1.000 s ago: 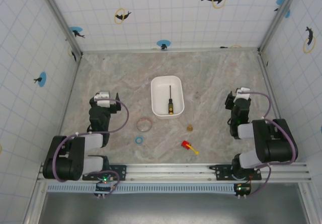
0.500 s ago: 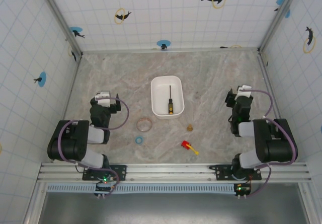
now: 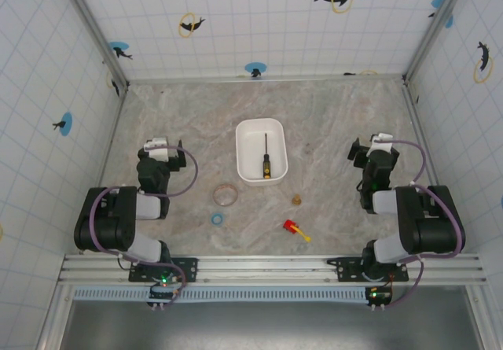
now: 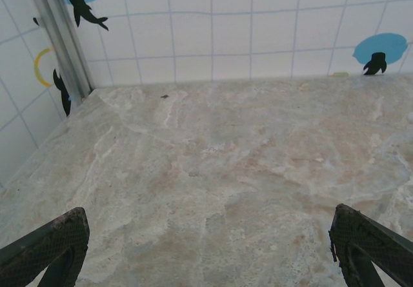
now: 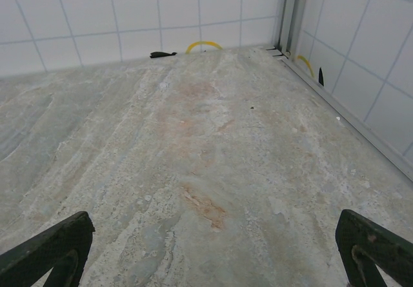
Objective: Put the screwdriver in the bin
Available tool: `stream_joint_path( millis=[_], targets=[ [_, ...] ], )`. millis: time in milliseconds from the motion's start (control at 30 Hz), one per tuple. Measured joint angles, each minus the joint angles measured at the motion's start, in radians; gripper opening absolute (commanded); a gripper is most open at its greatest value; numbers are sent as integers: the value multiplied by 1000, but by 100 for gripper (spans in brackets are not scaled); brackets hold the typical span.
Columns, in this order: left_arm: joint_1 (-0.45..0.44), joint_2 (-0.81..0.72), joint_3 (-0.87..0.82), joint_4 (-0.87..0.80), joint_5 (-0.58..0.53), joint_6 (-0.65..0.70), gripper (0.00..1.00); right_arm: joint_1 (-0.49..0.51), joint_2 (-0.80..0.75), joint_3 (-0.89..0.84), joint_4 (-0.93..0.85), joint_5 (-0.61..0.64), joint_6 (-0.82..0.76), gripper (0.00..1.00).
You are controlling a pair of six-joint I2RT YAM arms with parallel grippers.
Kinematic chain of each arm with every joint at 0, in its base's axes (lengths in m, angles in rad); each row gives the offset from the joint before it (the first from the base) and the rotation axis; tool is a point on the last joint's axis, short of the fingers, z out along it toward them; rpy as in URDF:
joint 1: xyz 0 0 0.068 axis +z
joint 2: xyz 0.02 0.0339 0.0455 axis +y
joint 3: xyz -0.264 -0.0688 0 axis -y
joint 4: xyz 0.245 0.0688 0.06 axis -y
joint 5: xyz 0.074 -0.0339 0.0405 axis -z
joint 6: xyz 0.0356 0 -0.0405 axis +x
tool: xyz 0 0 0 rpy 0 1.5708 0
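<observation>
Screwdriver (image 3: 266, 155): lies flat inside the bin (image 3: 250, 134), in its right half (handle at the near end).
Left gripper (image 4: 206, 245): fingers spread wide, holding nothing, low over the bare table (image 4: 213, 171).
Right gripper (image 5: 213, 248): likewise spread wide, empty.

You've got the bin (image 3: 251, 141) in smooth white plastic; screwdriver (image 3: 266, 160) w/ dark metal shaft; table (image 4: 213, 177) matt, stone-look, mottled; walls (image 4: 258, 22) tile-pattern, smooth, slight sheen.
</observation>
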Motion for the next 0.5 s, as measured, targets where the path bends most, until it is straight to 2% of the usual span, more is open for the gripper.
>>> stream_joint_path(
  millis=[500],
  targets=[
    [11, 0, 0, -1, 16, -7, 97, 0, 0, 0, 0, 0, 0, 99]
  ],
)
